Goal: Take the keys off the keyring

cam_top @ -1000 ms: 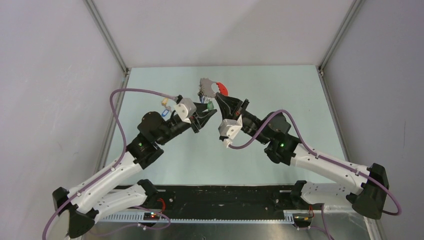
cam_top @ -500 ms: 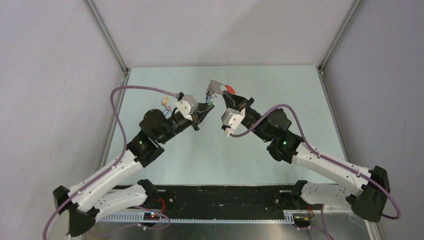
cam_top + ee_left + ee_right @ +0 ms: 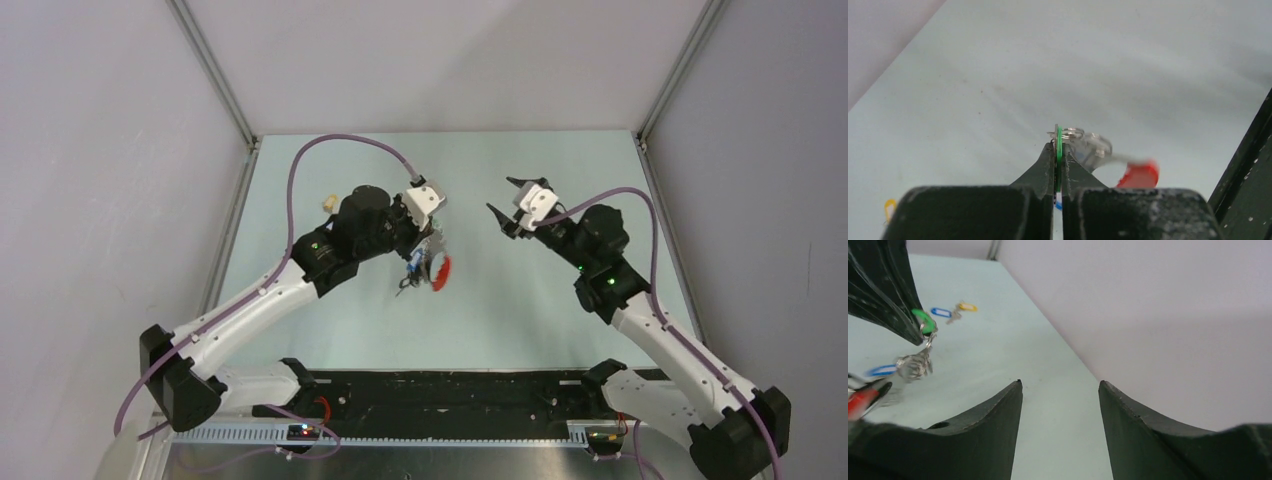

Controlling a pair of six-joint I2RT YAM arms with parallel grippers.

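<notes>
Pale table (image 3: 520, 310); left gripper (image 3: 1058, 149) pinches keys (image 3: 1092, 149).

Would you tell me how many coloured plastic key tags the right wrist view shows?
4: green plastic tag pinched by the left end effector; blue tag dangling below it; second blue tag and yellow tag lying on the pale table. More may be hidden.

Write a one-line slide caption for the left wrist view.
Left end effector pinches a green key tag edge-on, the red-banded keyring dangling blurred beside it.
</notes>
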